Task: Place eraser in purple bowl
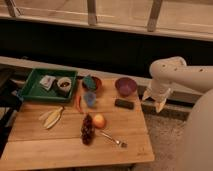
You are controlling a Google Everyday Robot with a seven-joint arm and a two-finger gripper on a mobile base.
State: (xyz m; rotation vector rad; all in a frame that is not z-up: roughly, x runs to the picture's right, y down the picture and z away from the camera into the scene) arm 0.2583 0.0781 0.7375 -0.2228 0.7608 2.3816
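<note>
The eraser (124, 104), a small dark flat block, lies on the wooden table (60, 142) just in front of the purple bowl (125, 86), near the table's right edge. The purple bowl stands at the back right of the table. My gripper (154, 100) hangs from the white arm (172, 75) off the table's right side, to the right of the eraser and bowl, holding nothing.
A reddish-brown bowl with a teal object (91, 83) and a small blue cup (90, 98) stand left of the purple bowl. A green tray (36, 90) is at the back left. A dark red bumpy item (87, 129), an orange fruit (99, 121), a fork (113, 139) and a banana (53, 117) lie in front.
</note>
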